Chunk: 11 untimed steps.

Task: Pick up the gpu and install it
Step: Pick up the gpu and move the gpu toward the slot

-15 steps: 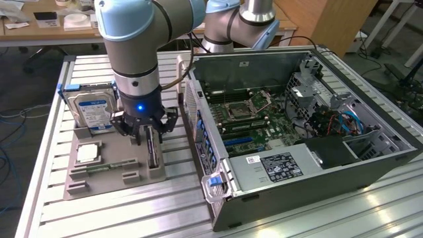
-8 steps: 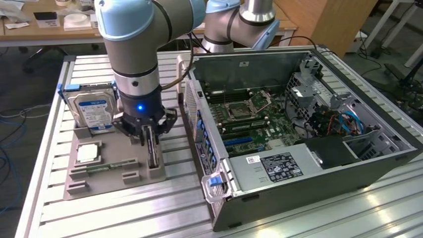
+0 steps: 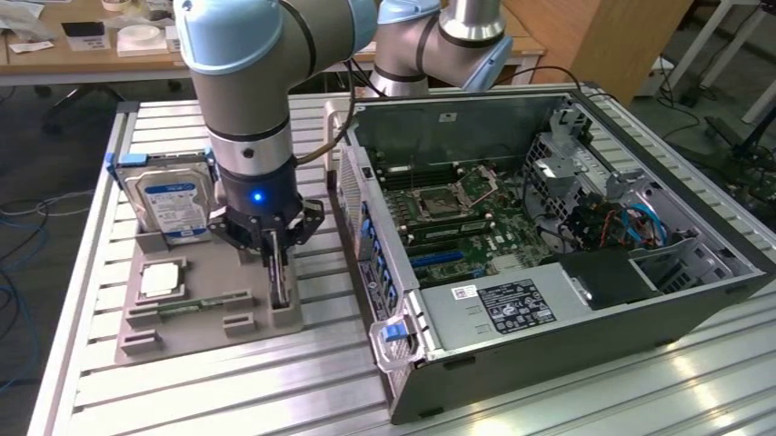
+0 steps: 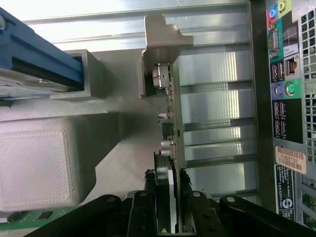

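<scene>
Jaws sit one on each side of the gpu's upper edge. They pinch the card.

From the exterior view you see the gripper (image 3: 278,243) pointing straight down over the grey fixture tray (image 3: 194,343). The gpu (image 3: 283,289) stands on edge in its slot directly beneath the jaws. The hard drive (image 3: 170,204) stands upright just beside them. The CPU (image 3: 162,280) lies flat and the memory stick (image 3: 200,304) stands on edge farther out on that side. On the jaws' other side, near, stands the open computer case (image 3: 679,309), its motherboard (image 3: 449,218) exposed.

The wrist view adds the close detail. From the gripper (image 4: 168,192), the gpu (image 4: 170,128) runs edge-on out from between the jaws to its silvery bracket (image 4: 160,34) at the far end. The case's rear port panel (image 4: 284,89) lies to one side of the jaws, and the hard drive's blue frame (image 4: 39,54) to the other.
</scene>
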Tool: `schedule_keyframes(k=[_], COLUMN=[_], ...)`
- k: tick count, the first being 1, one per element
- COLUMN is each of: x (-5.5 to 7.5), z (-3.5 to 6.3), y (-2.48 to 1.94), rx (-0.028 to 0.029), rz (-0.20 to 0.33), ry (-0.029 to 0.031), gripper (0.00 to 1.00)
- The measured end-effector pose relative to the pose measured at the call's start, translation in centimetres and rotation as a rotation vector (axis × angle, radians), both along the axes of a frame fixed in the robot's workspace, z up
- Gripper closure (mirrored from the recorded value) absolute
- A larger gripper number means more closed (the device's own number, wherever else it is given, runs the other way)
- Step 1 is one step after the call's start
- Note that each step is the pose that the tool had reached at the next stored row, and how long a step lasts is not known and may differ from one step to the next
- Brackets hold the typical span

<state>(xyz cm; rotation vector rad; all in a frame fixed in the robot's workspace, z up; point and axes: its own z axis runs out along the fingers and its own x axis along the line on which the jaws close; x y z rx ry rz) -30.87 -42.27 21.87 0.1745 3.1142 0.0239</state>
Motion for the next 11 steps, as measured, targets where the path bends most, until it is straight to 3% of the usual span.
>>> schedule_keyframes(k=[11], x=[0.01], z=[0.26], y=[0.0], rx=[0.0], rz=[0.0], ry=[-0.0001], gripper=[0.72])
